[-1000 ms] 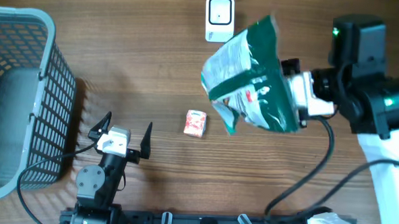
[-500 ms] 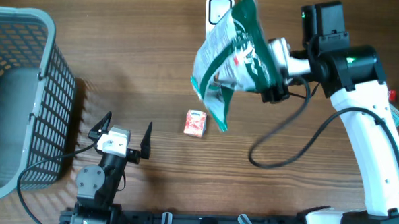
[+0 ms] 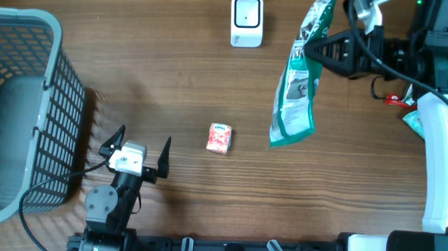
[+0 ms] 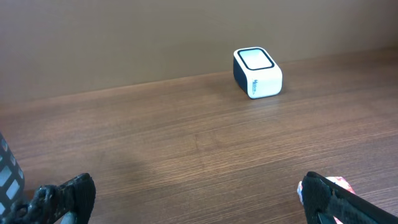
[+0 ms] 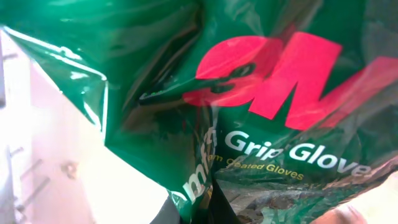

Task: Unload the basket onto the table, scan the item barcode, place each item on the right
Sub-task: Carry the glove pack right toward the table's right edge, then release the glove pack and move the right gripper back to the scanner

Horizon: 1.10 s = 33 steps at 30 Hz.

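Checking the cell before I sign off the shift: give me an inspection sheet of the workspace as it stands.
Surface: wooden table, bare grain.
Job's things: white scanner standing near the far edge; green glove packet hanging in the air right of it.
Clutter: small red-and-white carton mid-table; grey basket at left.
Grippers: left gripper open, empty, near the basket; right gripper shut on the packet.
Cables: black cable looped at the right arm; second cable by the left arm's base.
Surroundings: plain brown wall behind the table.
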Tool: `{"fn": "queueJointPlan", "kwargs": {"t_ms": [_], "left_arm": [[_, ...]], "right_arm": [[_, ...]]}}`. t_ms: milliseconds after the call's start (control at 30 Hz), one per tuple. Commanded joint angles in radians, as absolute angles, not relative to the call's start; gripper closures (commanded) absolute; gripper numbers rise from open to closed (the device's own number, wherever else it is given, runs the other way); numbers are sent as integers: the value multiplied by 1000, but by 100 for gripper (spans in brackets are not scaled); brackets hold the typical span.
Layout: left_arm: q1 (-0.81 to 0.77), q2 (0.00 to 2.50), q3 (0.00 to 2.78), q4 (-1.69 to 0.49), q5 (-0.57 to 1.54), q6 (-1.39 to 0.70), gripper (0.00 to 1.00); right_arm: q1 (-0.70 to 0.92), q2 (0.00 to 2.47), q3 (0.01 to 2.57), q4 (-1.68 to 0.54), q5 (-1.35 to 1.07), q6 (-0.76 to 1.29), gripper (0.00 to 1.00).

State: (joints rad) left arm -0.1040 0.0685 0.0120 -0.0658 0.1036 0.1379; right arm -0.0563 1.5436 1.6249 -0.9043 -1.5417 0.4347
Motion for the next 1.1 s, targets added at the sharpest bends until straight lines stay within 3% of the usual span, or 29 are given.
{"fn": "queueJointPlan", "kwargs": {"t_ms": [0,267,467,767,967,1033,1067], "left_arm": [[-109,68,6,-66,115,150,0],[-109,68,6,-66,115,150,0],[-109,68,6,-66,115,150,0],[-109,68,6,-66,115,150,0],[-109,68,6,-66,115,150,0],[-109,68,6,-66,115,150,0],[-109,68,6,-66,115,150,0]], "right_arm": [[-63,1543,1625,-912,-1519,501,96],[-99,1543,1625,-976,-1531,421,96],[-242,1543,1623,-1369,-1545,-18,96],[-243,1547,1616,-1283,-1623,-442,96],[-240,1548,1614,-1276,-1555,-442,96],[-209,1548,1614,-1244,-1321,-281,96],[-157,1548,1614,-1172,-987,-14,96]]}}
